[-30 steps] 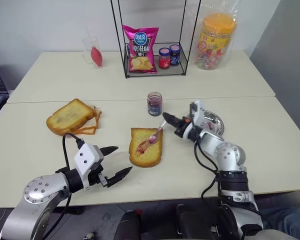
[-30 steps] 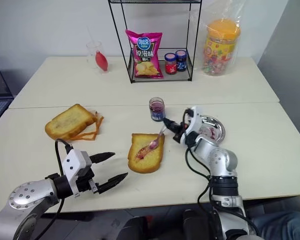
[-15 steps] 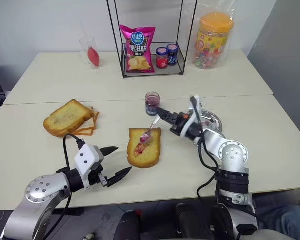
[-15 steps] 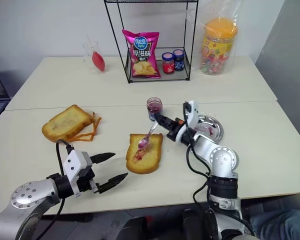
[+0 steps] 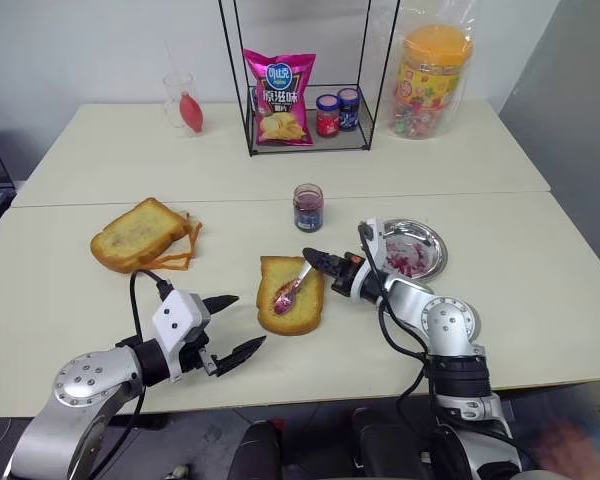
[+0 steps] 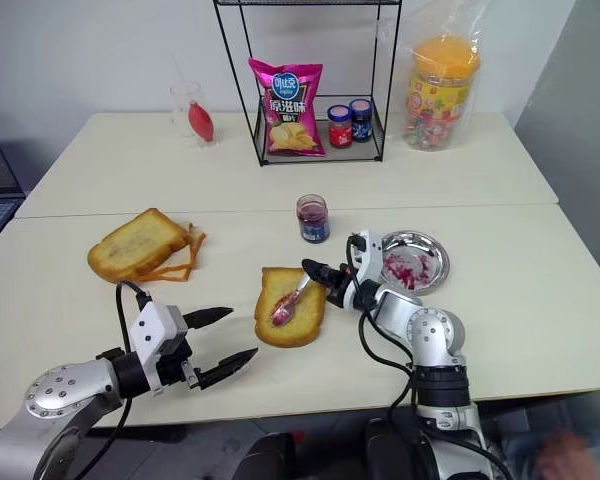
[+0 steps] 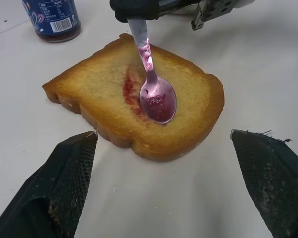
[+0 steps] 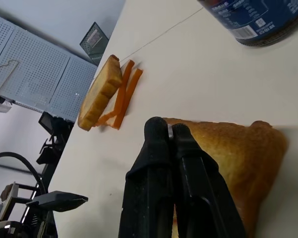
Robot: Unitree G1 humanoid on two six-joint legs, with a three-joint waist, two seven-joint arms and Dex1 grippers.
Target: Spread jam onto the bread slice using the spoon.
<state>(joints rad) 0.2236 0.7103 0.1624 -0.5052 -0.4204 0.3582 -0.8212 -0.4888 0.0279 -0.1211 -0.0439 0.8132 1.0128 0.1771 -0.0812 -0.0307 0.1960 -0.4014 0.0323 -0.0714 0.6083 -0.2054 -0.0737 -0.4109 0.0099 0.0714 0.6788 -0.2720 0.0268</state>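
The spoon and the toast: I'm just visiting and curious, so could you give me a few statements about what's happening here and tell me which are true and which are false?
1. The right gripper is shut on the spoon. True.
2. The spoon's bowl rests on the bread slice, beside a smear of jam. True.
3. The left gripper holds the bread slice steady. False: it is open and apart from the slice, holding nothing.
4. The small jam jar stands inside the wire rack. False: it stands on the table, in front of the rack.
5. The metal dish is perfectly clean. False: it has red jam smears in it.
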